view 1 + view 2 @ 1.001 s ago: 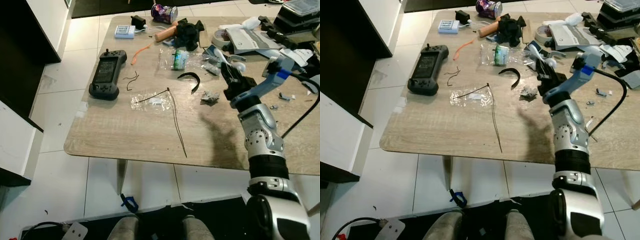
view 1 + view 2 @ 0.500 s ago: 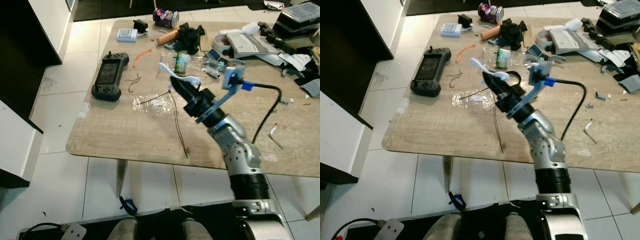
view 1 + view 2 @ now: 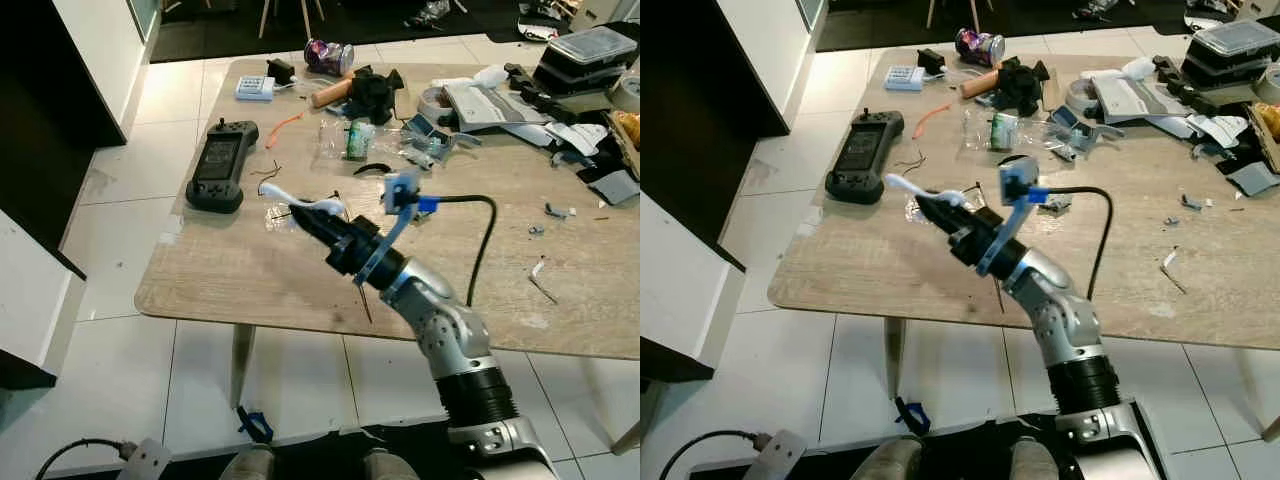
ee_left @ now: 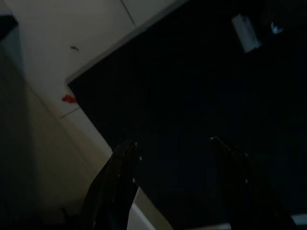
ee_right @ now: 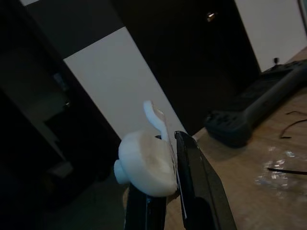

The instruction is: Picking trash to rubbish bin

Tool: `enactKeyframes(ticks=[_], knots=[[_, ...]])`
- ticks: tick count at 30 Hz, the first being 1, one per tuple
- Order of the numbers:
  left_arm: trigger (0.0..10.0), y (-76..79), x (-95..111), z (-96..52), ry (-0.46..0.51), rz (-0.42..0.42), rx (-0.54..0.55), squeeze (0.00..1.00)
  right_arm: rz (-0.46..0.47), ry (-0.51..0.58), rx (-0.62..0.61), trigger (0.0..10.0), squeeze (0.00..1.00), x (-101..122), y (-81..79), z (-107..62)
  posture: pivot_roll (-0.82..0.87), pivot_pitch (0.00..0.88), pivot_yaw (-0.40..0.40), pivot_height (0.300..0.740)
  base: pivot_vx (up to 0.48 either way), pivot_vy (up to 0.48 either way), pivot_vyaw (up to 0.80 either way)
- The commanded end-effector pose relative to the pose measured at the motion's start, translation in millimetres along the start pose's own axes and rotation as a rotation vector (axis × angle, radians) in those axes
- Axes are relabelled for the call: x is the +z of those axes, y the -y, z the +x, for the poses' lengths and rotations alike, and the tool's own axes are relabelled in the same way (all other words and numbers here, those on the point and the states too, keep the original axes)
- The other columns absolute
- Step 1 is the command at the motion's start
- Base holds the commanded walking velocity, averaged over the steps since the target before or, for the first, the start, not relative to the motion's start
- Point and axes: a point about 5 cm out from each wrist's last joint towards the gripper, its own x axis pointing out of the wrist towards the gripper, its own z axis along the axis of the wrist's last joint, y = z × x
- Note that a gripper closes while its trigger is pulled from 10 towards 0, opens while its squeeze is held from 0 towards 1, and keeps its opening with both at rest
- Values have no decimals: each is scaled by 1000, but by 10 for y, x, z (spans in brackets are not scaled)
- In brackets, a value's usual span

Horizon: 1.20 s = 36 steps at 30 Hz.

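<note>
My right gripper is shut on a white plastic piece of trash, a round pad with a thin curled tail. It holds the piece above the left part of the wooden table, near the front edge and over a clear wrapper. Still lying on the table are a clear bag with a green item, a black curved strap, a thin black wire and a crumpled can. My left gripper hangs idle, open, in a dark view.
A black game controller lies at the table's left side. The far right of the table is crowded with papers, tape and boxes. White tiled floor lies left of the table, with dark furniture beyond it.
My right arm has swung from the table's right side to its left front part, carrying the white piece along. The head view has also shifted a little.
</note>
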Motion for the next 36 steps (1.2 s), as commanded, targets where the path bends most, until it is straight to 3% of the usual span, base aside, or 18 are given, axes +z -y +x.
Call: enactKeyframes(ticks=[1, 8, 12, 17, 24, 27, 31, 33, 34, 35, 36], knots=[[10000, 117, -71, 5, -33, 1, -18, 0, 1, -50, 8, 10000, 0, -126, -33, -7, 32, 91, 67, 740, -289, 0, 0], [10000, 160, -67, 10, -35, 9, -23, 0, -3, -83, 11, 10000, 0, -204, -50, 5, 31, 89, 73, 740, -333, 0, 0], [10000, 100, -90, 0, -35, 13, -15, 0, -16, -95, 12, 10000, 0, -208, -49, 20, 30, 90, 76, 740, -324, 0, 0], [10000, 30, -275, -48, -56, 18, -11, 0, -27, -140, -7, 10000, 0, -294, -16, -43, 28, 91, 76, 740, -329, 0, 0], [10000, 95, -294, -44, -63, 22, -22, 0, -36, -174, 30, 10000, 0, -336, -52, -46, 23, 89, 73, 740, -326, 0, 0], [10000, 163, -228, -22, -52, 19, -27, 0, -82, -302, -54, 10000, 0, -527, 73, -110, 29, 96, 62, 740, -328, 0, 0], [10000, 181, -211, -17, -49, 18, -28, 0, -97, -350, -88, 10000, 0, -598, 120, -148, 29, 96, 62, 740, -326, 0, 0], [10000, 240, -193, -8, -51, 15, -37, 0, -154, -560, -206, 10000, 0, -910, 305, -386, 27, 87, 59, 740, -328, 0, 0], [10000, 240, -193, -8, -51, 15, -37, 0, -154, -560, -206, 10000, 0, -910, 305, -386, 27, 87, 59, 740, -330, 0, 0], [10000, 259, -192, -6, -53, 15, -40, 0, -152, -657, -275, 10000, 0, -1066, 395, -551, 27, 87, 59, 740, -330, 0, 0], [10000, 259, -192, -6, -53, 15, -40, 0, -152, -657, -275, 10000, 0, -1066, 395, -551, 27, 87, 59, 740, -330, 0, 0]])
